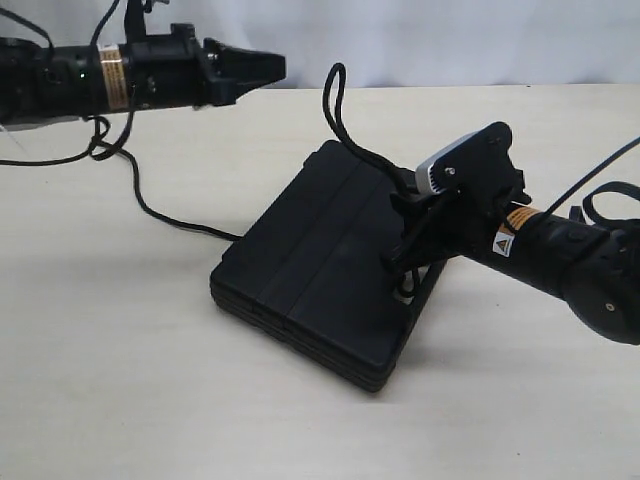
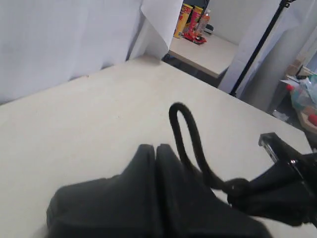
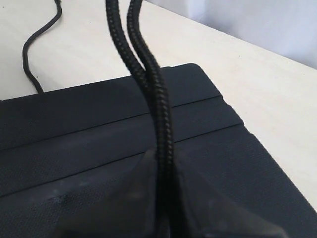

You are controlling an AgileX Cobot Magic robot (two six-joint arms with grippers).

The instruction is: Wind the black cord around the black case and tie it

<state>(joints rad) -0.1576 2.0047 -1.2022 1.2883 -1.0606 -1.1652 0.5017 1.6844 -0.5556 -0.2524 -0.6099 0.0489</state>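
Pale cream table (image 1: pixel 120 380) fills the exterior view, with a white curtain (image 1: pixel 450 40) hanging behind it at twelve o'clock. At the middle of the table lies the black case (image 1: pixel 310 270), its ribbed face up. The black cord (image 1: pixel 340 68) stands as a narrow loop over the case's far edge, toward twelve o'clock, and its two braided strands run down side by side into the right gripper (image 1: pixel 405 262), whose jaws are pinched tight on them just above the case's three o'clock side. A thin black strand trails over the table from the case toward ten o'clock. Up there the left gripper (image 1: pixel 275 66) hangs above the table, well apart from the case, its fingers pressed together with nothing seen between them.
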